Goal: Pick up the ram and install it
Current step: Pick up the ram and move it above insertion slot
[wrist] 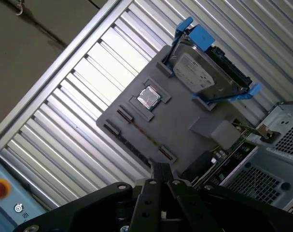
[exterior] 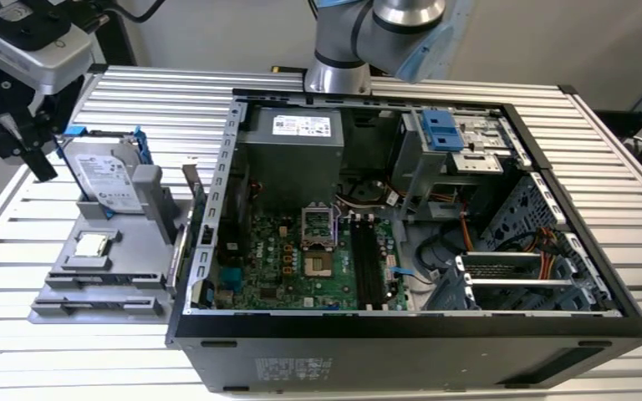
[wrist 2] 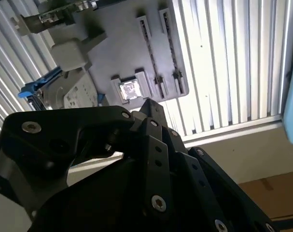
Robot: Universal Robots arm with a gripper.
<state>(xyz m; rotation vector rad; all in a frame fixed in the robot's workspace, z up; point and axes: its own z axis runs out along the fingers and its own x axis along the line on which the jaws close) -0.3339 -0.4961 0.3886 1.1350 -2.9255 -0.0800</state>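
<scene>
First wrist view: pincer [wrist: 160, 170] above tray [wrist: 185, 130]

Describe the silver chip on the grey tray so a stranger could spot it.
A grey tray sits at the exterior view's left of the open case. The chip lies flat on it, nearer the camera than the upright drive; it alone is small, square and silver.

The silver desk of ribbed aluminium slats [exterior: 165, 100] carries a flat grey plastic parts holder [exterior: 120, 288] towards the exterior view's left and, just beside it on the right, a large open black computer tower case [exterior: 410, 347] lying on its side.
</scene>
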